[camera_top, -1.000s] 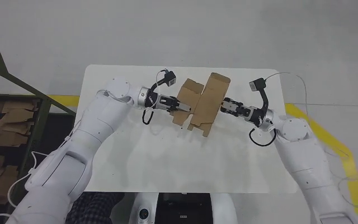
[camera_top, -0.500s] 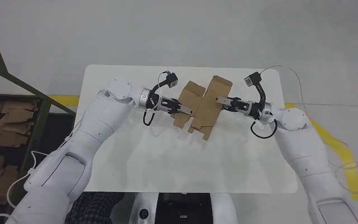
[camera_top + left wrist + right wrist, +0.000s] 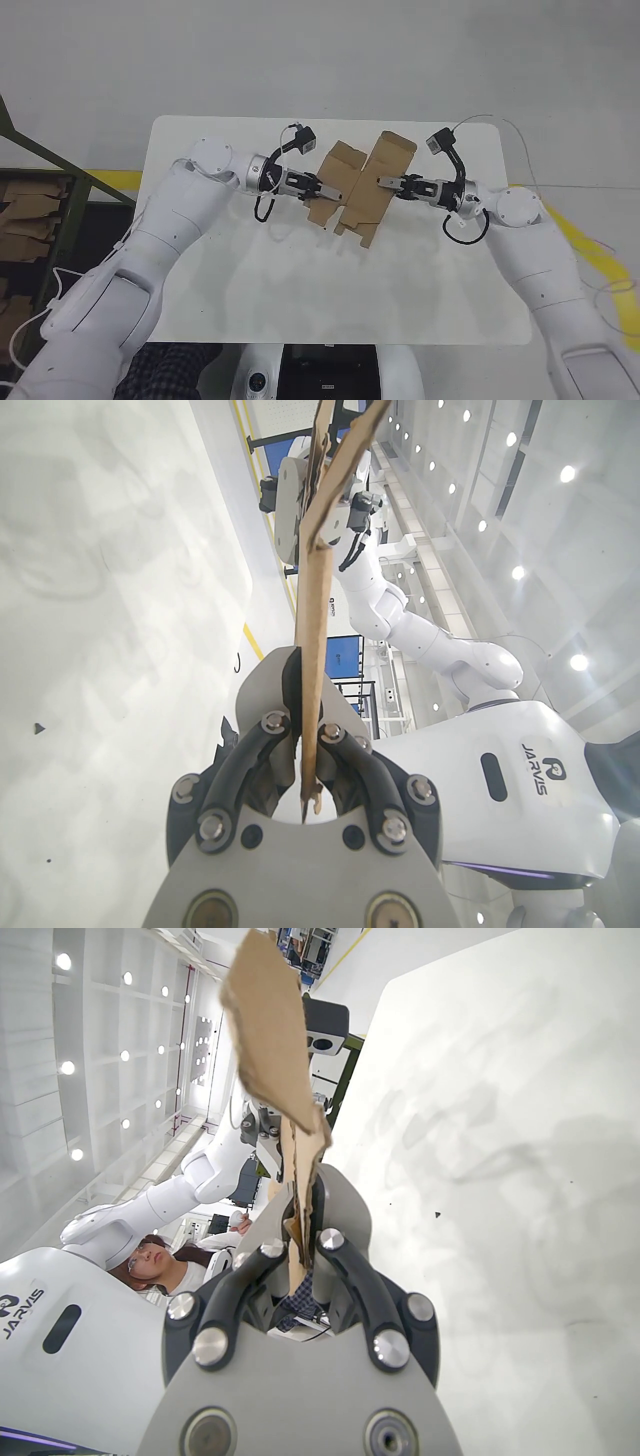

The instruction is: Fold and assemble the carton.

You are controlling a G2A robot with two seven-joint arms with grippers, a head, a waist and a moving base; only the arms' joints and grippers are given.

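A brown cardboard carton [image 3: 358, 188], partly unfolded with its flaps spread, hangs above the middle of the white table [image 3: 250, 290] between both arms. My left gripper [image 3: 327, 189] is shut on the carton's left panel; in the left wrist view the cardboard edge [image 3: 312, 640] runs straight between that gripper's [image 3: 306, 680] fingers. My right gripper [image 3: 384, 183] is shut on the carton's right panel, and in the right wrist view a bent flap [image 3: 272, 1038] rises from the gripper [image 3: 300, 1200].
A rack with flat cardboard sheets [image 3: 25, 215] stands on the floor left of the table. Yellow floor tape [image 3: 585, 245] runs past the table's right side. Bare tabletop [image 3: 330, 300] lies below the carton toward the near edge.
My right gripper has moved left along the carton's right panel, its wrist swinging toward the far side. The carton has spread flatter slightly. The left arm has held still.
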